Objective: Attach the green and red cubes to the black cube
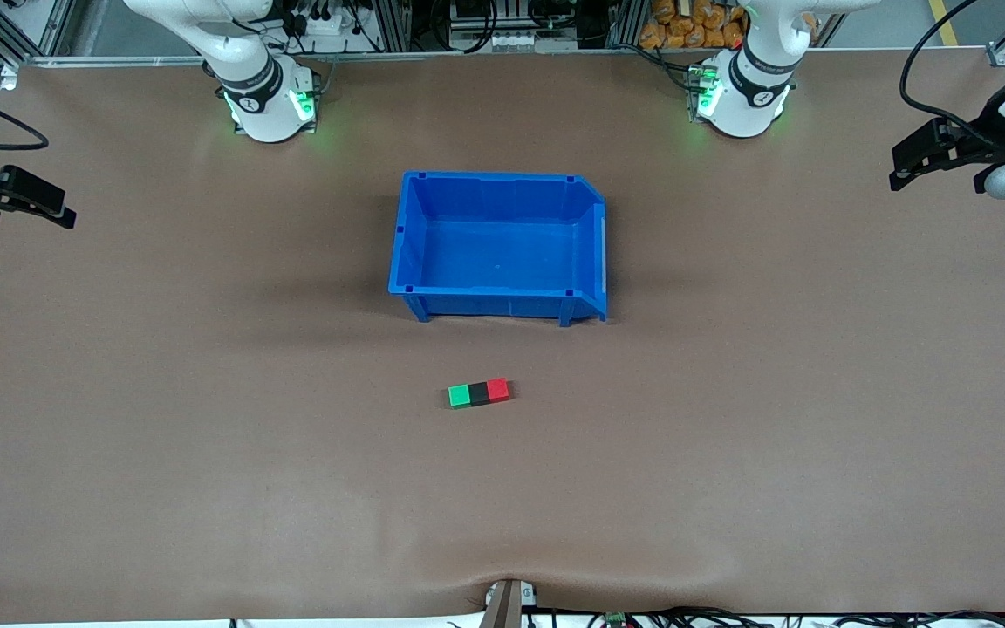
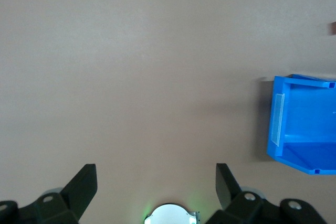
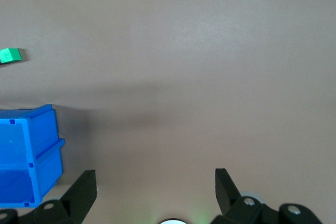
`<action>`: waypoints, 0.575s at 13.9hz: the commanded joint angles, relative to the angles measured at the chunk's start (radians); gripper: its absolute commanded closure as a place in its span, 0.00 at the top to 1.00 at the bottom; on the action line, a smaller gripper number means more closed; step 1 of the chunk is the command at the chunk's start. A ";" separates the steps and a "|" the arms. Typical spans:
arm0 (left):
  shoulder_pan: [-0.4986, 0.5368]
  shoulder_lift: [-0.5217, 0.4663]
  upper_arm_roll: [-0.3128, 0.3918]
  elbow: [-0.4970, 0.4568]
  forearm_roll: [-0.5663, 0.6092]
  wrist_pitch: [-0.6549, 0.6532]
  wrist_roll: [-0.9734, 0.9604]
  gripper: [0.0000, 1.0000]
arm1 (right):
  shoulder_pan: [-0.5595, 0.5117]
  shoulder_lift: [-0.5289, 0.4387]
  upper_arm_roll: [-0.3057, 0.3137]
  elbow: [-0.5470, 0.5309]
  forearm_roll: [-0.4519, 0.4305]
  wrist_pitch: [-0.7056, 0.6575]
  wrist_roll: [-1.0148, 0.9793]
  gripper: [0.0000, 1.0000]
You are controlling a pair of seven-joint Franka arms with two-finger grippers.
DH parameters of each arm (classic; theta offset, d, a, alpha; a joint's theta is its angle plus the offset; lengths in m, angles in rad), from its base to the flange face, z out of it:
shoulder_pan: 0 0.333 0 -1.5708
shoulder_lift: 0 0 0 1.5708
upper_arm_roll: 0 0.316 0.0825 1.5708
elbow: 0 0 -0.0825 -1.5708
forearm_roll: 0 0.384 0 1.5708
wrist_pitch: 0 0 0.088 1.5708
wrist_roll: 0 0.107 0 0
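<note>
The green cube (image 1: 460, 396), black cube (image 1: 478, 393) and red cube (image 1: 497, 390) lie touching in one row on the table, black in the middle, nearer the front camera than the blue bin (image 1: 499, 305). The green cube also shows in the right wrist view (image 3: 9, 55). A sliver of the red cube shows at the edge of the left wrist view (image 2: 334, 28). My left gripper (image 1: 939, 179) (image 2: 156, 179) is open and empty, up over the left arm's end of the table. My right gripper (image 1: 27, 214) (image 3: 156, 182) is open and empty over the right arm's end.
The blue bin stands empty mid-table between the arm bases and the cubes; it shows in the left wrist view (image 2: 302, 124) and the right wrist view (image 3: 26, 156). Brown table cover all round. Cables lie along the table's edge nearest the front camera.
</note>
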 commanded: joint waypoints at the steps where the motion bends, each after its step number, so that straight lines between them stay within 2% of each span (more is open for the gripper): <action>1: -0.004 -0.001 0.007 0.010 -0.004 -0.014 0.019 1.00 | 0.004 -0.003 -0.006 -0.002 0.011 0.001 -0.008 1.00; 8: -0.001 0.011 0.010 0.010 -0.003 -0.014 0.016 1.00 | -0.009 -0.005 -0.010 -0.002 0.000 0.004 -0.037 1.00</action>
